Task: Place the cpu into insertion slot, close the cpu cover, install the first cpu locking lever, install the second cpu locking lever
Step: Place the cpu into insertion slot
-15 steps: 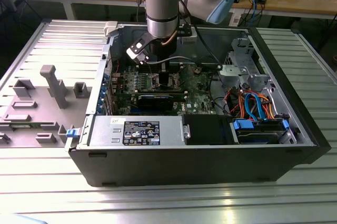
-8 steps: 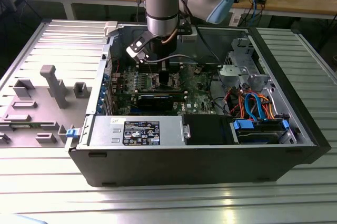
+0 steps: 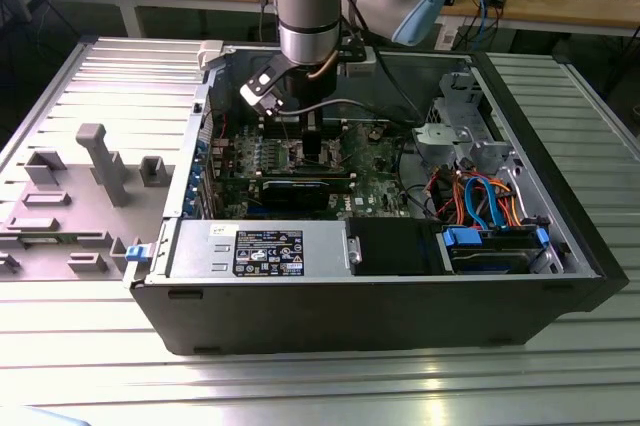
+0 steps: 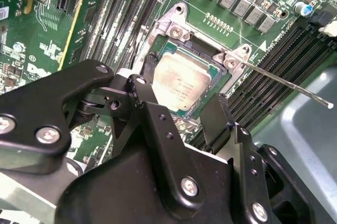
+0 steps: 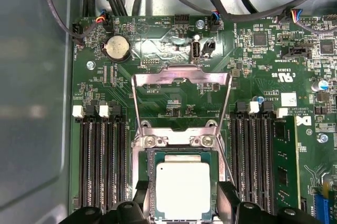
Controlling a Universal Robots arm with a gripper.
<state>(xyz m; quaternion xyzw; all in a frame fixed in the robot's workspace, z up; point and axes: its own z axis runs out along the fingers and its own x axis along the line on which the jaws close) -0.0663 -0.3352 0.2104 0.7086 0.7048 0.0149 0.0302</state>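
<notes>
The cpu point(image 5: 182, 190) point(image 4: 181, 84), a silver-topped square chip, lies flat in the insertion slot point(image 5: 179, 140) point(image 4: 174, 28) on the green motherboard. My gripper point(image 5: 183, 203) point(image 4: 184, 87) point(image 3: 310, 146) reaches down into the open computer case, its black fingers point(image 5: 227, 197) part open on either side of the chip. The cpu cover point(image 5: 181, 74), a thin silver frame, is swung open and lies away from the slot. A thin metal locking lever point(image 4: 284, 82) sticks out unlatched beside the slot.
Long black memory slots point(image 5: 100, 161) flank the socket, with a green memory module point(image 5: 284, 166) on one side. Cables point(image 5: 237, 3) and a coin battery point(image 5: 117, 48) lie beyond the cover. The case holds a power supply point(image 3: 265, 249) and drive cage point(image 3: 465, 116).
</notes>
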